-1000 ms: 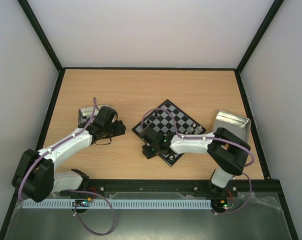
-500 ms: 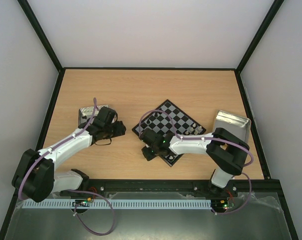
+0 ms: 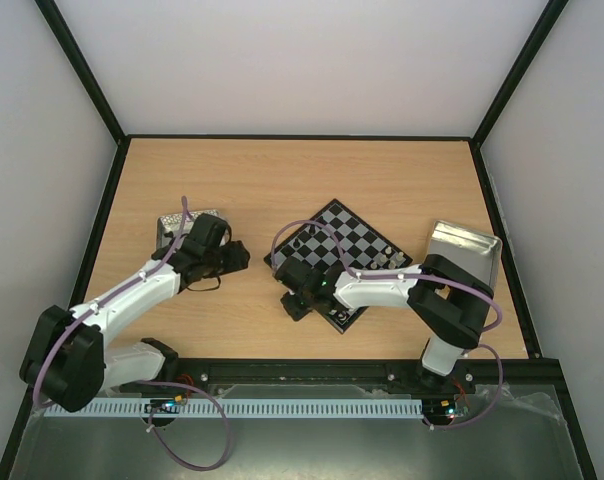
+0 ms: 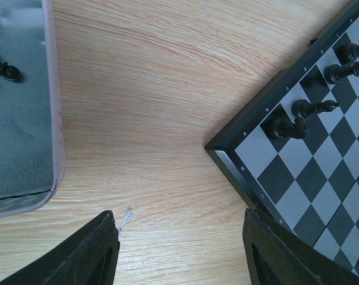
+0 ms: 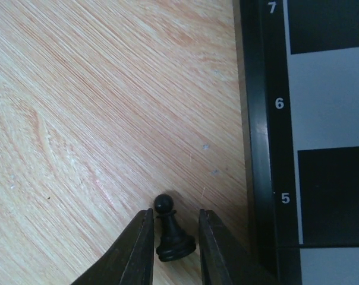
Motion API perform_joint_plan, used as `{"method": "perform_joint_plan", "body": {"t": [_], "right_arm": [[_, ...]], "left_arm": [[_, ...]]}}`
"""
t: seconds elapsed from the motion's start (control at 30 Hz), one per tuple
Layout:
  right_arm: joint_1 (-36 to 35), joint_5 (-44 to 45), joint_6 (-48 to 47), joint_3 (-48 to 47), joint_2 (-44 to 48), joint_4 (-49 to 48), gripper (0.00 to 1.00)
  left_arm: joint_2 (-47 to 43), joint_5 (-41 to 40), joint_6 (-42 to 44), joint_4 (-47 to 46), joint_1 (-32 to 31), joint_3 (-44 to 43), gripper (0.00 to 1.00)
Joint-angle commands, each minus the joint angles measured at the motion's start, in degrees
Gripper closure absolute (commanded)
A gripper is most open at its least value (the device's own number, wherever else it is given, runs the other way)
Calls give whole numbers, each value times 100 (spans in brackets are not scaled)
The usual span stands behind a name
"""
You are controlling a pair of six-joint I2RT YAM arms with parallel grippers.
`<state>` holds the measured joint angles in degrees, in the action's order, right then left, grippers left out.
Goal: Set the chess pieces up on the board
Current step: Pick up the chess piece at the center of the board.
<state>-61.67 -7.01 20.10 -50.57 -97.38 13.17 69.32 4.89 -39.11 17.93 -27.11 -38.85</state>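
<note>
The board point(image 3: 347, 245) lies tilted at mid table; its rim shows in the right wrist view point(image 5: 260, 119) and its corner in the left wrist view point(image 4: 227, 157). Several black pieces point(image 4: 289, 126) stand along its left edge, and white ones point(image 3: 387, 260) along its right edge. My right gripper point(image 3: 294, 300) is low over the table just off the board's near left side. Its fingers point(image 5: 175, 217) are parted around a black pawn point(image 5: 175, 240), which lies on its side. My left gripper point(image 4: 179, 237) is open and empty above bare wood between the left tray and the board point(image 3: 237, 258).
A metal tray point(image 3: 172, 225) lies left of the board; the left wrist view shows it point(image 4: 19, 130) holding a black piece point(image 4: 4, 68). A second metal tray point(image 3: 467, 250) lies at the right. Black frame rails edge the table.
My right gripper has shifted slightly left, off the board's edge. My left gripper has moved slightly up and left.
</note>
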Motion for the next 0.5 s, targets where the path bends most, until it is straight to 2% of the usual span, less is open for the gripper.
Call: {"method": "perform_joint_plan", "body": {"t": [0.0, 0.07, 0.23, 0.47], "right_arm": [[-93, 188, -231, -67, -174, 249, 81], [-123, 167, -223, -23, -133, 272, 82], [-144, 80, -269, 195, -6, 189, 71], [-278, 202, -405, 262, -45, 145, 79]], "left_arm": [[-143, 21, -38, 86, 66, 105, 41], [-173, 89, -46, 82, 74, 133, 41], [-248, 395, -125, -60, 82, 276, 39], [-350, 525, -195, -132, 136, 376, 39]]}}
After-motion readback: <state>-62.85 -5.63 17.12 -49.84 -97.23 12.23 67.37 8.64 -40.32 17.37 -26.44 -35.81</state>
